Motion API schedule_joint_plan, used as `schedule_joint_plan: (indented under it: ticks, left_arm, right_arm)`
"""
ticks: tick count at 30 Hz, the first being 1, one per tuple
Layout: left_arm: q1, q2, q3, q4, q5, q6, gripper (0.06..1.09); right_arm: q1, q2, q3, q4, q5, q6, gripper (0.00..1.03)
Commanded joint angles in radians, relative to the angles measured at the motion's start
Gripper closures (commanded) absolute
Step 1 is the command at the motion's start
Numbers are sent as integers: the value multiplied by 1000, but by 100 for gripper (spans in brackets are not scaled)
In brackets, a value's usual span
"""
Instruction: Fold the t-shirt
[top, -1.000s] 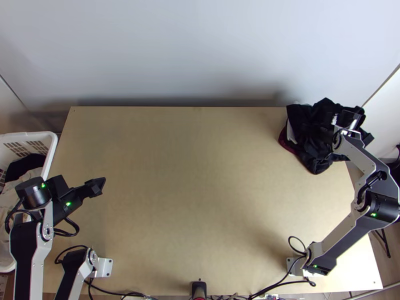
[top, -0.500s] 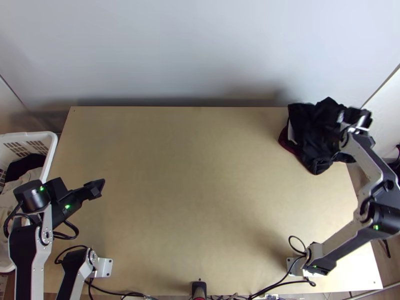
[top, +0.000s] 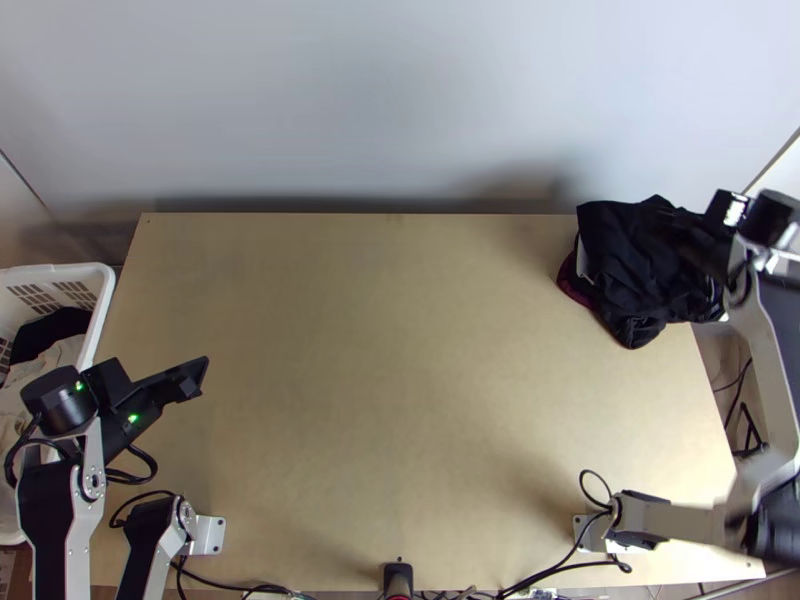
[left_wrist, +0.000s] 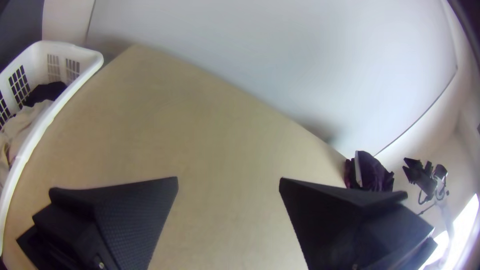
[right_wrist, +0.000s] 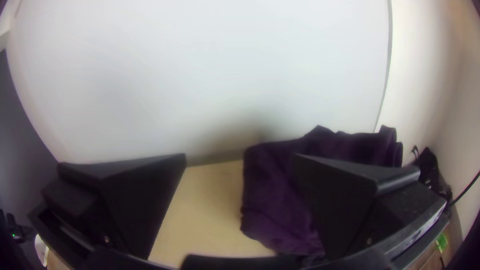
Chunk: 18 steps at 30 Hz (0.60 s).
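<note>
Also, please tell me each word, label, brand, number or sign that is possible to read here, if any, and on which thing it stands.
Readable text: none.
Pale marks on the side of the right gripper: too blurred to read.

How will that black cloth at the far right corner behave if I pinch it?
The black cloth will probably droop rather than hold its shape, since its surface lies in soft wrinkles. Other layers may drag along or slide, as maroon fabric pokes out under it. It seems unlikely to roll, lying in a low heap.
</note>
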<state>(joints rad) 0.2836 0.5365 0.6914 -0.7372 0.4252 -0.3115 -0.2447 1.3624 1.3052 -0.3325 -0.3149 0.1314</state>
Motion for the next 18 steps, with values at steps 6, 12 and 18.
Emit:
schedule_joint_plan:
  ticks: [6, 12, 18]
  left_arm:
    - [-11, -30, 45, 59, 4, -23, 10]
    - [-15, -79, 48, 119, 3, -37, 10]
    - [-9, -168, 8, 202, -26, -6, 10]
  right_arm:
    - [159, -620, -327, 67, 102, 85, 5]
    - [163, -908, -458, 43, 215, 82, 6]
    - [156, -1111, -580, 53, 286, 73, 6]
